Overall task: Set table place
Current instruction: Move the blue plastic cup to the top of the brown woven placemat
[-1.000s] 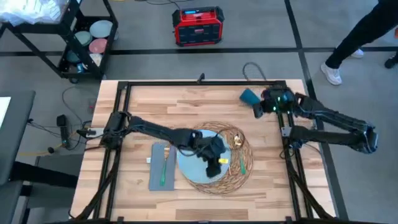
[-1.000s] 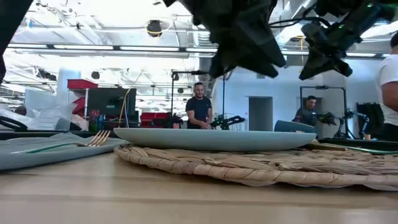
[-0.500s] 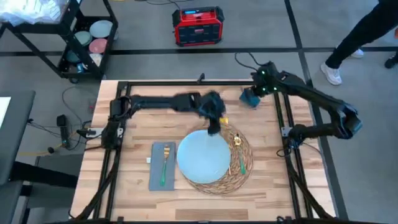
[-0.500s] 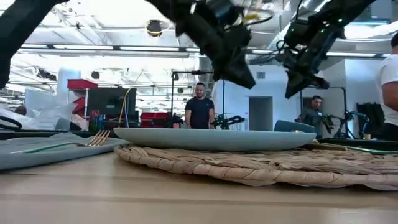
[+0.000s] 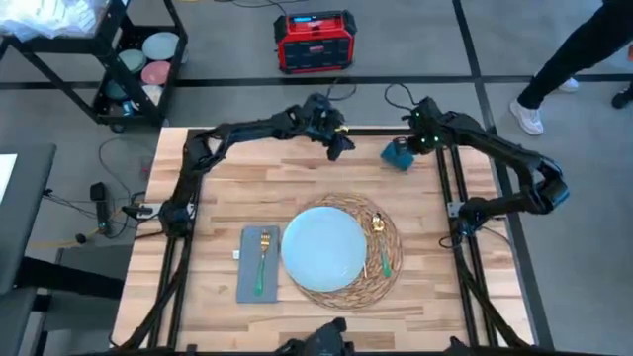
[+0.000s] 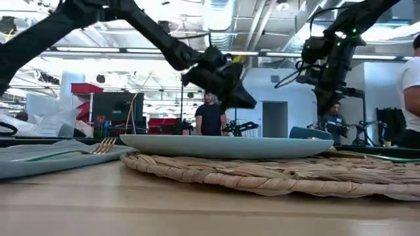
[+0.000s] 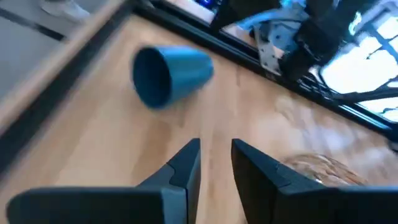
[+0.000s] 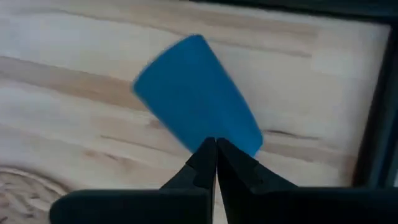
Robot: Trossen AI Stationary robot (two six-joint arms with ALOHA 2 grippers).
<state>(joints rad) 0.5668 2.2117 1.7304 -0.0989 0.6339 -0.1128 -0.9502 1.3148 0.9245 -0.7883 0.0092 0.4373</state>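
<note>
The left gripper [image 5: 337,141] has left the middle of the table [image 5: 227,178]: a second ago it hung over the plate [image 5: 323,246], and now it is up at the far edge, its jaws slightly spread and holding nothing, pointing toward the blue cup [image 5: 397,154]. The right gripper [image 5: 419,140] has shifted only slightly and still sits just beside that cup, jaws pressed together and empty.

The cup lies on its side near the far right corner, well apart from the wicker placemat [image 5: 386,233]. The placemat sits right of centre toward the near side, with the pale plate on it, shifted left so it overhangs the mat's left edge. A utensil [image 5: 383,255] with a gold end lies on the mat's right part. A grey napkin [image 5: 256,265] carrying a fork [image 5: 262,259] lies just left of the plate.

The plate looks placed, so the cup is probably next; both arms seem to be turned toward it.

Beyond the table are a red case [image 5: 315,42] on the floor, a cart [image 5: 138,59] with bowls, and a person [image 6: 210,116] standing in the background.
</note>
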